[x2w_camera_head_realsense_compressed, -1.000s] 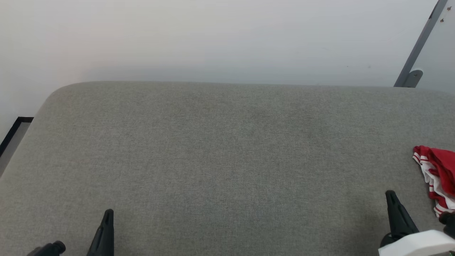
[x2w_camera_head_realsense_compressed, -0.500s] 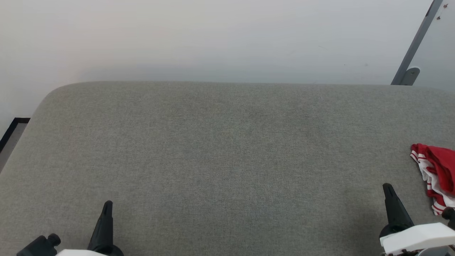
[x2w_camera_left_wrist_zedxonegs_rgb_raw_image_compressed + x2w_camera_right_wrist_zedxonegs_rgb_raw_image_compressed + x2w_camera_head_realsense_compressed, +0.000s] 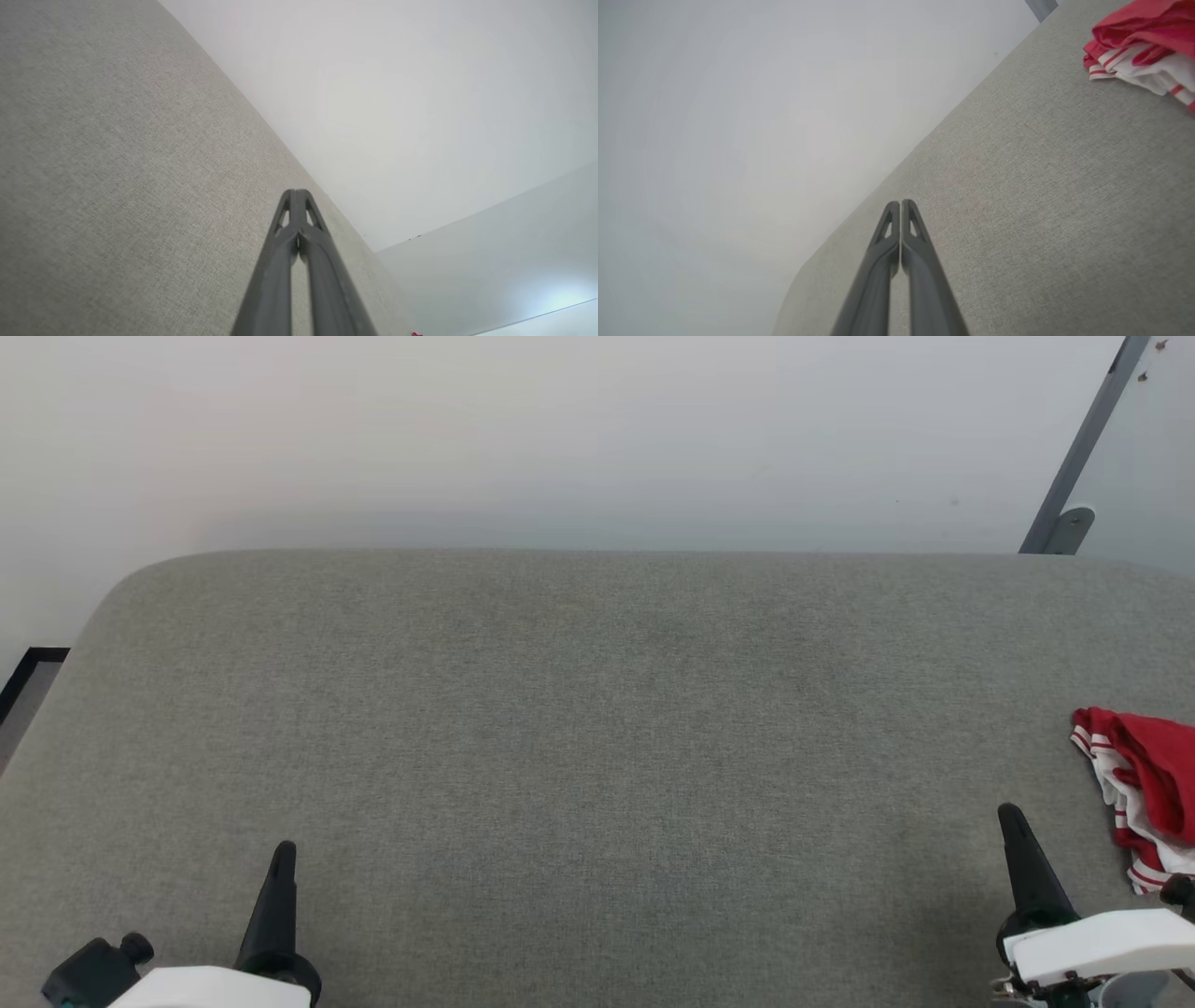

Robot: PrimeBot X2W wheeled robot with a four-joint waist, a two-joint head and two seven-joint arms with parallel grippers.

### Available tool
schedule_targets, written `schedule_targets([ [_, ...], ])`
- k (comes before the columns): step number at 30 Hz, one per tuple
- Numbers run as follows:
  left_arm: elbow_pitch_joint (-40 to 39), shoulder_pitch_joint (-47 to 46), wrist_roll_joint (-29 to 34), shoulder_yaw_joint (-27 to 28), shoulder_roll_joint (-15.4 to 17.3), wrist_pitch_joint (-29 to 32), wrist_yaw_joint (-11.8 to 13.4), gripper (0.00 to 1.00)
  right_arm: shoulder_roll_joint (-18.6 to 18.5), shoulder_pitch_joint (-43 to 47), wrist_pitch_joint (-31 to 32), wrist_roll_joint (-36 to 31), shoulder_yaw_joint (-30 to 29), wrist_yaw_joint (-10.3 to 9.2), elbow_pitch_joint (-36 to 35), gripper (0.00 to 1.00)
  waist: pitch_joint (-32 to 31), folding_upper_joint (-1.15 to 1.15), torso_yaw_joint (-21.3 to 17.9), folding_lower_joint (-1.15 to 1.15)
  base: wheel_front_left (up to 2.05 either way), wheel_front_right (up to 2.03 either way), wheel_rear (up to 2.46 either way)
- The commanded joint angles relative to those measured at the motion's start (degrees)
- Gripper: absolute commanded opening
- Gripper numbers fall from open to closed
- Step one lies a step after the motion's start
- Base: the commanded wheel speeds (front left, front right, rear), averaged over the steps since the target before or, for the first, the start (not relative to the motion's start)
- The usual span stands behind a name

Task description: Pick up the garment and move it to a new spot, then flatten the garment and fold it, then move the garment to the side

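Note:
The garment [image 3: 1144, 784], red with white-and-red striped trim, lies folded in a layered bundle at the right edge of the grey padded surface [image 3: 597, 709], partly cut off by the picture's edge. In the right wrist view the garment [image 3: 1143, 46] sits at the upper right, well off from the fingertips. My right gripper [image 3: 1008, 814] stands shut and empty at the lower right, just left of the garment without touching it. At the lower left my left gripper [image 3: 285, 851] is shut and empty too. Both wrist views show the finger pairs pressed together: left gripper [image 3: 295, 192], right gripper [image 3: 900, 203].
A pale wall [image 3: 560, 429] rises behind the surface's far edge. A grey metal post with a bracket [image 3: 1069, 504] leans at the top right. A strip of floor with a dark skirting line [image 3: 33, 677] shows past the surface's left edge.
Both grippers reach a little higher in the head view, with more of their white wrists showing. The whole picture has drifted slightly left and up, so the camera moved. The garment lies still.

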Motion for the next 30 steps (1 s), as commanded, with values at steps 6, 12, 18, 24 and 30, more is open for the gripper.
schedule_targets([
  [6,0.2,-2.5,-4.8,1.0,-0.3,1.3,0.1,0.0,0.1,-2.3,0.8,5.2,0.2,0.01,0.1,0.0,0.1,0.0,-0.3,0.0,0.0,0.0,0.0],
  [12,0.7,-3.4,-7.8,1.4,-0.7,2.3,0.1,0.0,0.2,-2.9,1.3,8.7,0.2,0.01,0.5,0.0,0.2,0.0,-0.5,0.0,0.0,0.0,0.0],
  [18,1.1,-4.2,-10.2,1.8,-1.1,3.1,0.1,0.0,0.4,-3.5,1.7,11.5,0.3,0.01,0.9,0.0,0.3,0.0,-0.7,0.0,0.0,0.0,0.0],
  [24,1.7,-4.9,-12.9,2.2,-1.5,4.0,0.1,0.0,0.5,-4.0,2.1,14.7,0.3,0.01,1.4,0.0,0.4,0.0,-0.9,0.0,0.0,0.0,0.0],
  [30,2.1,-5.7,-15.7,2.6,-1.9,4.9,0.1,0.0,0.7,-4.7,2.5,17.7,0.4,0.01,1.8,0.0,0.5,0.0,-1.2,0.0,0.0,0.0,0.0],
])
